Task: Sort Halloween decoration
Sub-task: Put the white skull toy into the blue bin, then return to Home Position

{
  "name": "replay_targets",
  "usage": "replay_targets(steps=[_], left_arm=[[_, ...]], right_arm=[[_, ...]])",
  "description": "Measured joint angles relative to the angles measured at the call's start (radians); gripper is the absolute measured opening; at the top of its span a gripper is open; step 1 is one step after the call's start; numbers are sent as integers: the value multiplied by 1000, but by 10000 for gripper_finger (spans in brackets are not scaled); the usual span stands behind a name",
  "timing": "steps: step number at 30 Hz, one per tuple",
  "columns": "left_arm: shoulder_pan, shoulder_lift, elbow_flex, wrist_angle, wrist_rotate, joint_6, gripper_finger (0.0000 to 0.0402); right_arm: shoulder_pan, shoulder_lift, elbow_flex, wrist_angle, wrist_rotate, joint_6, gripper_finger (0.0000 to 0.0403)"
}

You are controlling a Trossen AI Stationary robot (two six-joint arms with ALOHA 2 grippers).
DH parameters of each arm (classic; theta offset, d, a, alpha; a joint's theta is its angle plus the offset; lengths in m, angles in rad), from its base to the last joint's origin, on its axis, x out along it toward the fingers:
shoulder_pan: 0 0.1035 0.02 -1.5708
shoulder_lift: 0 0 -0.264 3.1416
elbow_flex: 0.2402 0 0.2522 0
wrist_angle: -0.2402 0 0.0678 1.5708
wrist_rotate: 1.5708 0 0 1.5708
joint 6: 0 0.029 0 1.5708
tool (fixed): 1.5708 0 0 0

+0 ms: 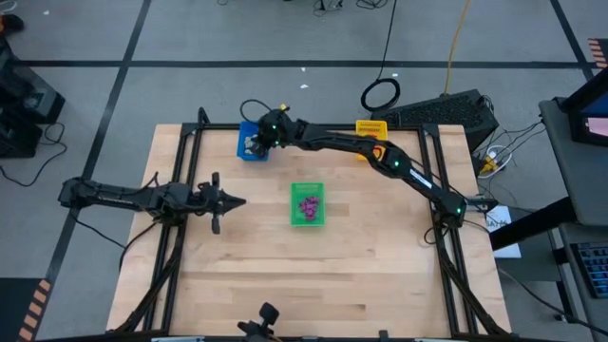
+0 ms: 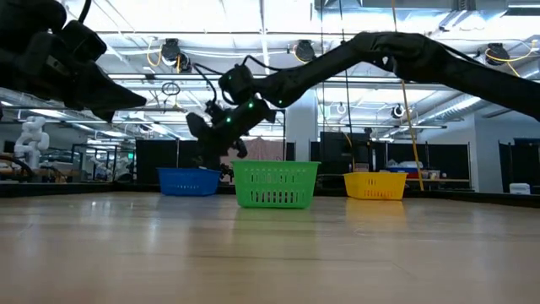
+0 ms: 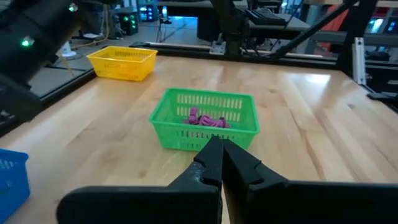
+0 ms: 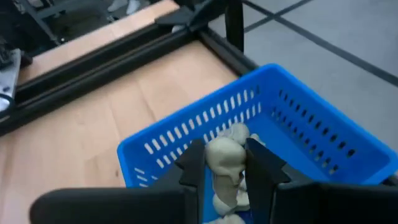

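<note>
High view, hard to make out: the pale trinkets in the blue tray [image 1: 250, 144] are a blur, half covered by the right gripper [image 1: 262, 134] above them; the yellow tray [image 1: 370, 128] is partly hidden by the right arm.
High view, surroundings: purple trinkets [image 1: 309, 205] lie in the green tray [image 1: 307, 219] mid-table; the left gripper [image 1: 237, 201] hangs apart from it, fingers pressed together, empty.
Low view: tray walls hide all contents; the right gripper hangs over the blue tray.
Left wrist view: closed fingertips [image 3: 214, 155] mask part of the green tray's near wall; the blue tray is cut off at the edge.
Right wrist view: the fingers clamp a pale grey-white trinket [image 4: 224, 155] over the blue tray; more pale pieces below are partly hidden.
</note>
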Motion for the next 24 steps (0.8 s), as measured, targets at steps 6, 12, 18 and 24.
replay_targets(steps=[6,12,18,24], left_arm=[[25,0,0,-25,20,-1,4],[45,-1,0,-20,41,-3,4],[60,-1,0,-16,41,-3,4],[71,-1,0,-11,51,1,4]], right_arm=[[0,12,1,-1,1,4,54],[3,36,1,5,3,8,85],[8,45,0,15,23,6,135],[6,24,4,16,30,-14,173]])
